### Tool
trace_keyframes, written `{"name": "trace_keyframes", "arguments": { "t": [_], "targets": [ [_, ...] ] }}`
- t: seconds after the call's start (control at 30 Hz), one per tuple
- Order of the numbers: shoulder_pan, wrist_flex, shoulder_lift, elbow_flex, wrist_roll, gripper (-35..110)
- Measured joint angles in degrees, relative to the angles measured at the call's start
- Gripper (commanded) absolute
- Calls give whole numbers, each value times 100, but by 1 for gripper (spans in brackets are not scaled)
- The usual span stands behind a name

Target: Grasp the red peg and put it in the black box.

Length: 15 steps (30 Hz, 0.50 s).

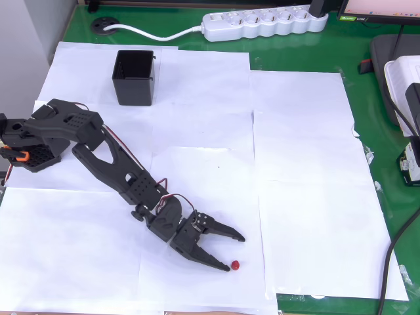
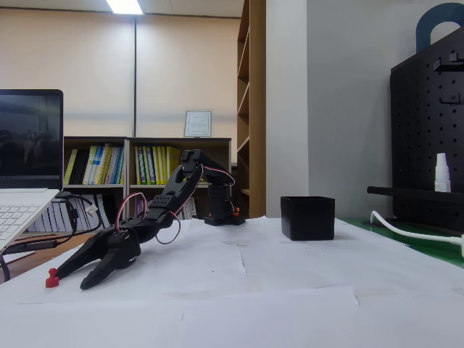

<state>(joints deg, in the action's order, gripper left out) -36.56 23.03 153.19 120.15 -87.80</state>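
The red peg (image 1: 235,265) is a tiny dark-red piece lying on the white paper near the table's front edge; in the fixed view the peg (image 2: 51,278) sits low at the left. My black gripper (image 1: 233,252) is open and low over the paper, with one fingertip (image 1: 225,266) touching or almost touching the peg and the other finger farther back. In the fixed view the gripper (image 2: 71,277) points down to the left, the peg just at its tip. The black box (image 1: 135,77) stands open-topped at the far left of the paper, and the box (image 2: 308,217) is apart from the arm.
White paper sheets (image 1: 302,170) cover a green table (image 1: 374,197). A white power strip (image 1: 262,23) and cable lie along the back edge. A laptop (image 2: 22,181) stands at the left in the fixed view. My arm's base (image 1: 29,141) sits at the left edge.
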Motion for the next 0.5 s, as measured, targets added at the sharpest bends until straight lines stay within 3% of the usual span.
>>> {"name": "trace_keyframes", "arguments": {
  "t": [0.5],
  "targets": [
    [-9, -220, 299, 554, 53, 27]
  ]
}}
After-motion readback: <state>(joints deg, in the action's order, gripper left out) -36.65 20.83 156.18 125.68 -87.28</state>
